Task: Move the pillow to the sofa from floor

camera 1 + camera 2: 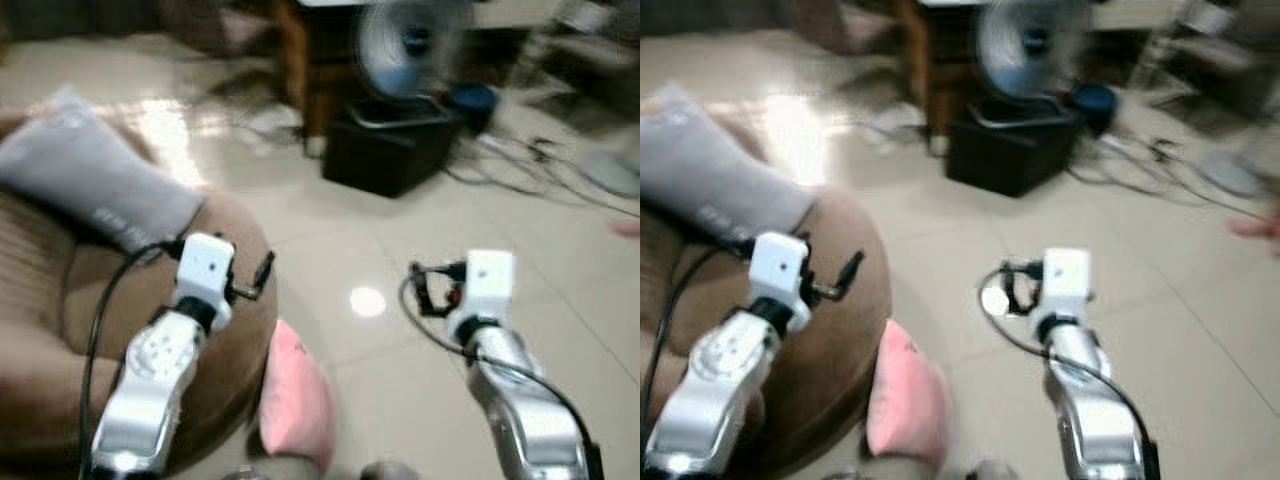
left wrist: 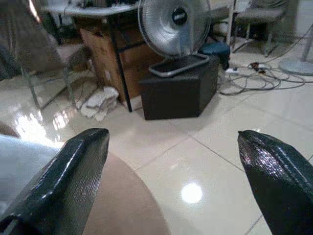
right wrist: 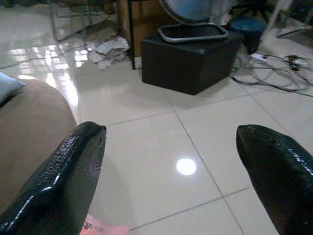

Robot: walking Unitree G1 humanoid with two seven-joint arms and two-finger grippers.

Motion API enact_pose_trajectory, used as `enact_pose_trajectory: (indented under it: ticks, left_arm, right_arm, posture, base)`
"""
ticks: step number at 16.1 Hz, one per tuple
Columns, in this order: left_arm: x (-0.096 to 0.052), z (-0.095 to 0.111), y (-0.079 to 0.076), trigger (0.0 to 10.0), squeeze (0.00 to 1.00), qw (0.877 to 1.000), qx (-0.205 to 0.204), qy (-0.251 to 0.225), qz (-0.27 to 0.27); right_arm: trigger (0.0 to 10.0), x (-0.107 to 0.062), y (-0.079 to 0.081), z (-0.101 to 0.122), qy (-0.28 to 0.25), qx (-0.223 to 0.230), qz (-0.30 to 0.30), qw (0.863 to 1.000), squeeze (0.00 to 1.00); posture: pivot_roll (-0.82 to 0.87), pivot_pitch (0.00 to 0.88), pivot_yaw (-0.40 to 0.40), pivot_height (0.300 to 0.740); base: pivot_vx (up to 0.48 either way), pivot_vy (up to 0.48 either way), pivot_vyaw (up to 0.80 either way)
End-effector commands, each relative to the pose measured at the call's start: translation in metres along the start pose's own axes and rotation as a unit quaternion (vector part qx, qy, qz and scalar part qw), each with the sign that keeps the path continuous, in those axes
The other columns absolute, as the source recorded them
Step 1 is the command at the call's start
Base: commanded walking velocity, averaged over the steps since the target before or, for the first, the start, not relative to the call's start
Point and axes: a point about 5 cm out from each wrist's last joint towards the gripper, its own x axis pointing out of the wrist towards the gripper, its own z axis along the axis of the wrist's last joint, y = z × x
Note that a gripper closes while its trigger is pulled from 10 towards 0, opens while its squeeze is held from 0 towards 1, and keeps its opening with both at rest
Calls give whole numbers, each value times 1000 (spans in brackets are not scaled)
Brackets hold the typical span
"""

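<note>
A pink pillow (image 1: pixel 298 395) stands on the tiled floor, leaning against the side of the brown sofa (image 1: pixel 60 330). A grey pillow (image 1: pixel 90 185) lies on the sofa's top at the left. My left gripper (image 1: pixel 262 275) hovers over the sofa's rounded edge, above the pink pillow; its fingers (image 2: pixel 68 181) stand wide apart and hold nothing. My right gripper (image 1: pixel 430 285) hangs over bare floor to the right of the pink pillow, open and holding nothing, as the right wrist view (image 3: pixel 171 181) shows. The eye views are blurred.
A black box (image 1: pixel 390 150) with a metal-framed tray and a standing fan (image 1: pixel 410 45) stands ahead, beside a wooden table (image 1: pixel 310 60). Cables (image 1: pixel 530 165) trail over the floor at the right. White rags (image 2: pixel 100 103) lie by the table leg.
</note>
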Motion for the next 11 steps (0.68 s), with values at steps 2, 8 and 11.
enact_pose_trajectory:
  ticks: [2, 8, 11]
  left_arm:
    - [1, 3, -7, 10000, 0, 1000, 10, -9, -11]
    - [2, -4, -5, 10000, 0, 1000, 8, -6, -7]
    - [4, -7, -7, 10000, 0, 1000, 2, -4, -9]
  right_arm:
    - [10000, 0, -6, 6, -13, -13, -10, 1000, 0]
    - [10000, -1, -4, 1, -8, -36, -1, 999, 0]
    - [10000, -1, -4, 2, -12, -39, 2, 999, 0]
  posture:
    - [-49, 49, -4, 740]
    - [-46, 37, -2, 740]
    - [-48, 33, -1, 710]
  base:
    - [0, -480, 0]
    - [0, -52, 0]
    - [0, 0, 0]
